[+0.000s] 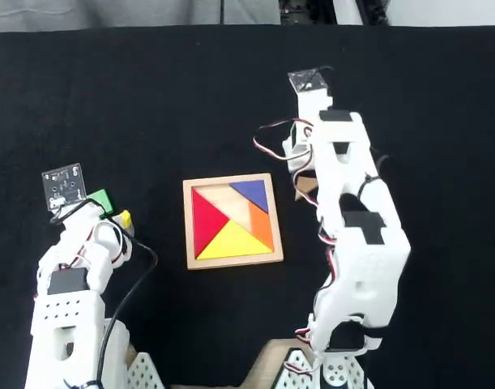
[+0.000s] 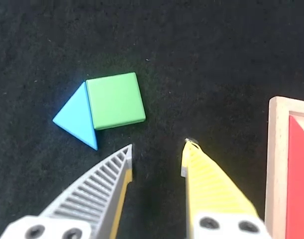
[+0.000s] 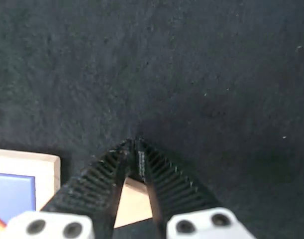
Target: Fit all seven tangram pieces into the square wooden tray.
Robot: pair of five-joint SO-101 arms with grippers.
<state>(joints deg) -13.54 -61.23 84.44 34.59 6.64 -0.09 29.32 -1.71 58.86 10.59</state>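
Observation:
The square wooden tray [image 1: 231, 261] lies mid-table holding a red triangle [image 1: 205, 220], a yellow triangle [image 1: 233, 241], an orange piece [image 1: 262, 225] and a blue triangle [image 1: 252, 192]. A green square [image 2: 115, 100] touches a light blue triangle [image 2: 76, 118] on the black cloth left of the tray. Just short of them, my left gripper [image 2: 159, 148] stands open and holds nothing. My right gripper [image 3: 137, 145] is beside the tray's [image 3: 27, 162] far right corner, fingertips together. A tan piece [image 3: 134, 201] shows behind its fingers; I cannot tell whether it is gripped.
Black cloth covers the table. Each arm carries a small camera circuit board [image 1: 64, 186] at its wrist. The right arm's white body [image 1: 352, 235] stretches along the tray's right side. Open cloth lies beyond the tray.

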